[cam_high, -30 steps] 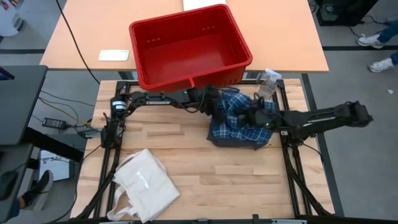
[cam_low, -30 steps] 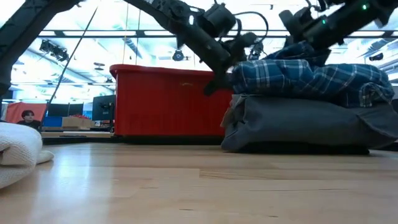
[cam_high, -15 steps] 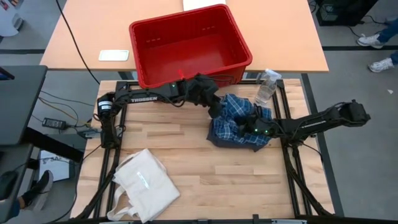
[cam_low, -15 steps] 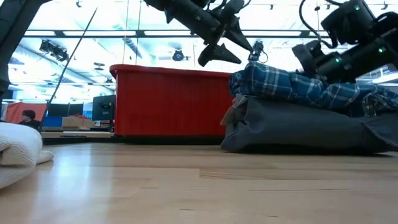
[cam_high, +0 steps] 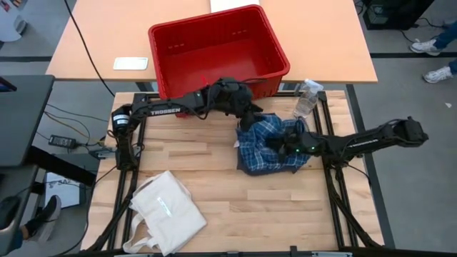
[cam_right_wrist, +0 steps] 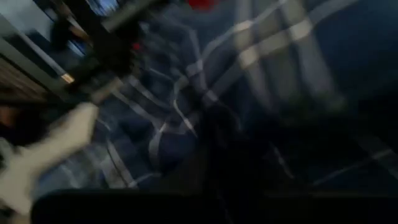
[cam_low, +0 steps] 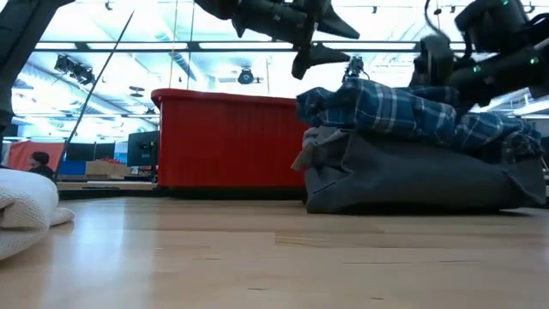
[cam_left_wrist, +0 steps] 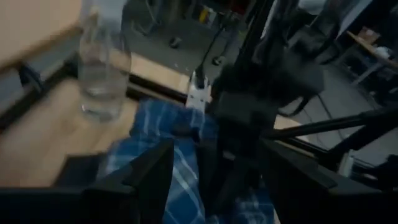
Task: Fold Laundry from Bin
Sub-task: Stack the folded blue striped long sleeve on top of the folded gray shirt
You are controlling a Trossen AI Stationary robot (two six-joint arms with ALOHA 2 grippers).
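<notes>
Lifted clear, left hand (cam_high: 246,114) gapes empty; right hand (cam_high: 282,145), grip unclear, presses plaid shirt (cam_high: 260,146); dragging toward 9 o'clock could topple the stack

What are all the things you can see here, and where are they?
bin: one, red, on the far table, nothing visible inside.
plaid shirt: one, blue and white, top of the pile on the wooden table.
grey garments: folded pile, dark grey, under the plaid shirt.
tote bag: one, cream, near left corner.
spray bottle: one, clear, beside the pile.
flat white item: one, on the far table.
left gripper: fingers open, above the pile's far left edge.
right gripper: pressed into the plaid shirt.
</notes>
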